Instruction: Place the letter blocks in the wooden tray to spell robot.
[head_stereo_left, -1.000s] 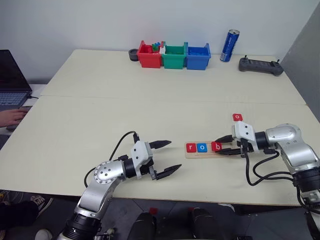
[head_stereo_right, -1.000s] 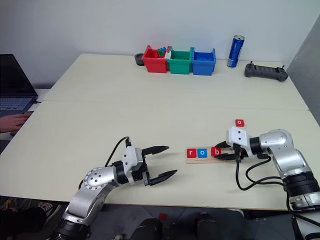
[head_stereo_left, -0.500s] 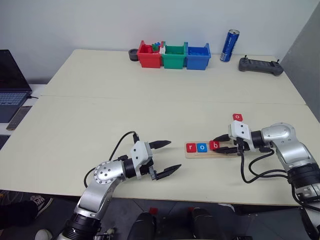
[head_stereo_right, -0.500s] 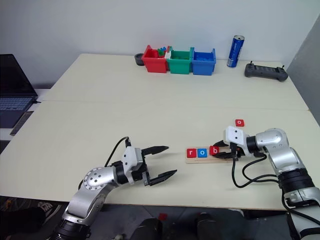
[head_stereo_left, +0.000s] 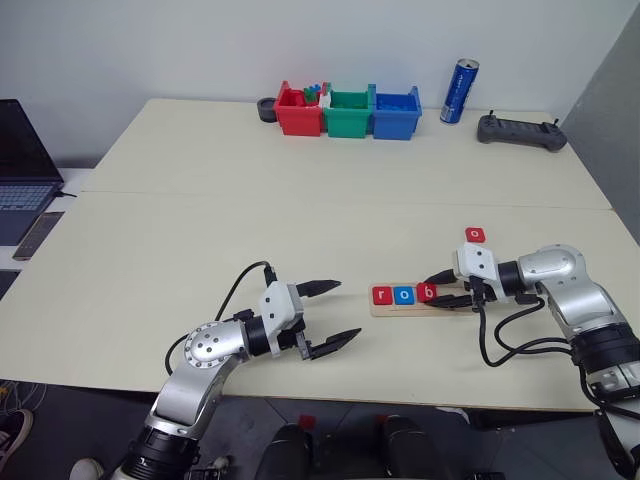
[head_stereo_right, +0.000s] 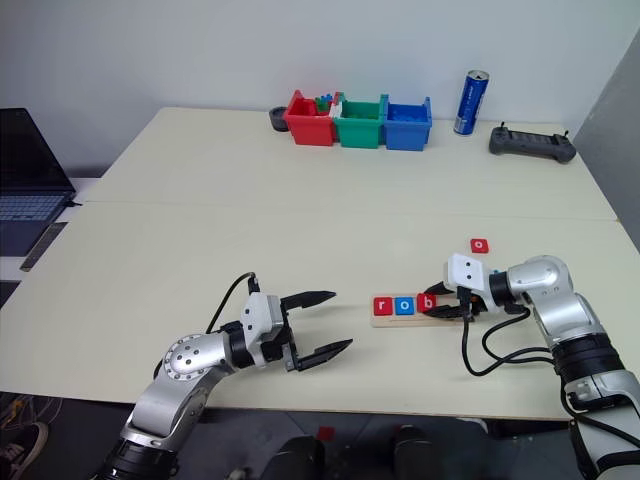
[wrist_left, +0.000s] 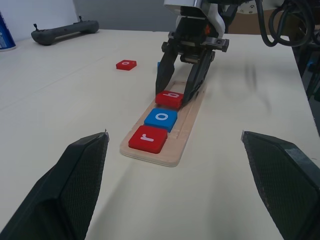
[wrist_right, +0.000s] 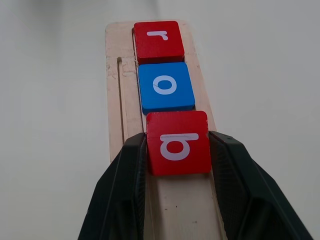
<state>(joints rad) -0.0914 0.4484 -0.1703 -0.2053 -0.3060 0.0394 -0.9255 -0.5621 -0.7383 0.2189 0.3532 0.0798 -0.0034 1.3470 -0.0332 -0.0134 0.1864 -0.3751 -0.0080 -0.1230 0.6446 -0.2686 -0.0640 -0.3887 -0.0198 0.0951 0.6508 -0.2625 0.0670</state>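
Over the wooden tray (wrist_right: 126, 95), right gripper (wrist_right: 178, 150) is clamping the stiff, light red "b" tile (wrist_right: 177, 142) by opposite edges; left gripper (head_stereo_left: 330, 313) is hanging agape.

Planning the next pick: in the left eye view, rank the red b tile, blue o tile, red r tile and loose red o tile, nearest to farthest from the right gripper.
1. red b tile, between the right gripper fingers
2. blue o tile, mid-row
3. red r tile, tray's left end; loose red o tile, farther up the table: too close to call
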